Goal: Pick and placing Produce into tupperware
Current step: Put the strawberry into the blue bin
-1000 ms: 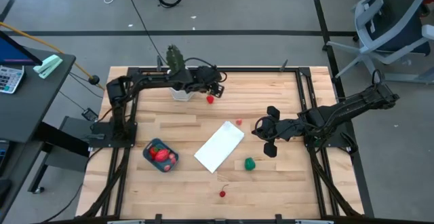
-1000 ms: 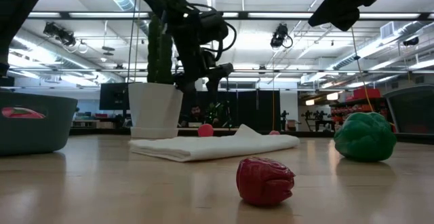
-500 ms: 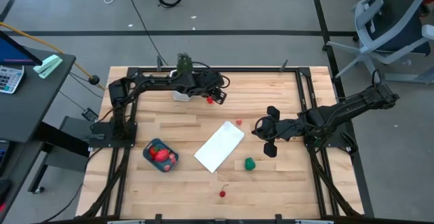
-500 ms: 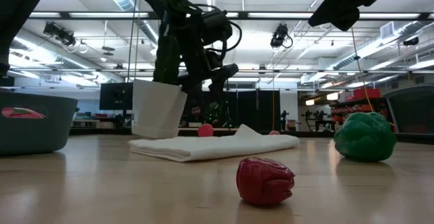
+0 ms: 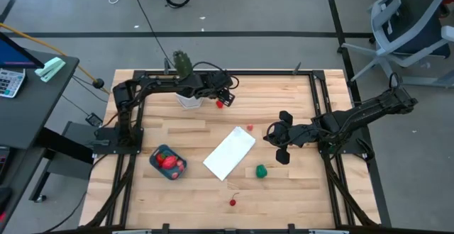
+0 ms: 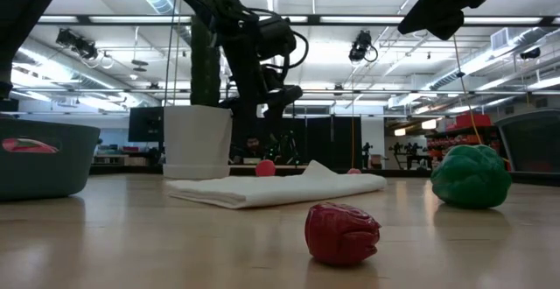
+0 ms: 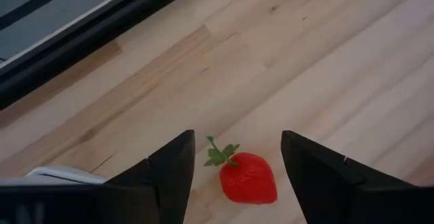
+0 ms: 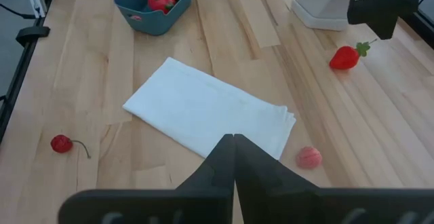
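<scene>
Left claw [image 5: 226, 96]: fingers spread, poised low beside the white pot [image 5: 188, 99], nothing gripped.
Right claw [image 5: 272, 143]: fingers pressed together, idle, well apart from pot.

High view: looking straight down from well above, taking in the whole wooden table [image 5: 213, 131] and the floor around it.
Low view: sitting at tabletop height, facing level across the boards into the room; a red piece [image 6: 342, 233] is lying closest to the lens.
Left wrist view: pointing steeply down, very near the wood, framing a strawberry [image 7: 247, 178].
Right wrist view: looking across the table from higher up, sharing the white panel [image 8: 209, 108], probably that same strawberry [image 8: 344, 57], with the high view.
</scene>
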